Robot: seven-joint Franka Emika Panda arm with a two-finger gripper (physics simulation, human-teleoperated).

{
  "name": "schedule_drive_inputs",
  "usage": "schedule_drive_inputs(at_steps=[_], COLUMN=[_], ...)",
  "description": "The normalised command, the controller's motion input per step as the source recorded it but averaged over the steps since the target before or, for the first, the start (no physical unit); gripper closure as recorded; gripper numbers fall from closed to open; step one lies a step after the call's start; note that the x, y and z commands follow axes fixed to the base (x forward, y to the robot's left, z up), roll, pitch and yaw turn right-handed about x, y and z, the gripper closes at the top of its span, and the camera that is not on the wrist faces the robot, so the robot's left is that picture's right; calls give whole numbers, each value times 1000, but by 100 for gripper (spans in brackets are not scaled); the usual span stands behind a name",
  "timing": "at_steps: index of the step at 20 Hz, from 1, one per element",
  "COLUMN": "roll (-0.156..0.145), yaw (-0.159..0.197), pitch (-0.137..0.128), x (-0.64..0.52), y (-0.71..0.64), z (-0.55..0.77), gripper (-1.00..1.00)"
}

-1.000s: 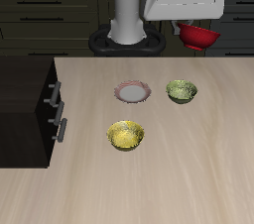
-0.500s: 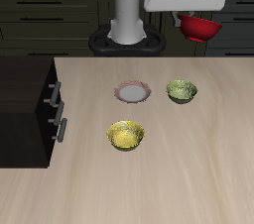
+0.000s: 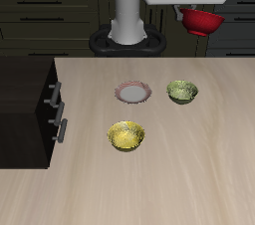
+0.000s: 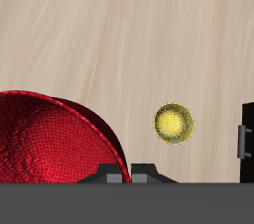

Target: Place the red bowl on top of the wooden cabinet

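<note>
One small, round, glossy bright-red bowl point(image 3: 203, 20) hangs high above the table's back edge, its rim pinched by the closed two-finger gripper point(image 3: 189, 10); its inside point(image 4: 55, 139) shows a fine, pebbled texture up close. Far below the gripper sit a yellow bowl point(image 3: 127, 135), an olive-green bowl point(image 3: 182, 92) and a small white plate point(image 3: 132, 93). Well off to the side stands the nearly black wooden cabinet point(image 3: 25, 95) with silver bar handles.

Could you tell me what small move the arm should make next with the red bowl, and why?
Probably carry it sideways toward the wooden cabinet. The gripper holds the red bowl high above the table's back edge, clear of the other bowls, while the cabinet's flat top lies off to the side.
</note>
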Motion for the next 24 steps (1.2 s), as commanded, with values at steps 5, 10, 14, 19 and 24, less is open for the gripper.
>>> schedule_drive_inputs(at_steps=[5,10,14,19,24], roll=[-17,-19,1,0,-23], yaw=[3,-14,-13,3,9], pitch=[1,2,14,13,5], x=[16,3,120,51,-53], y=[-144,-49,-65,-38,-148], z=[-53,-28,-32,-93,-37], gripper=[100,100,100,100,100])
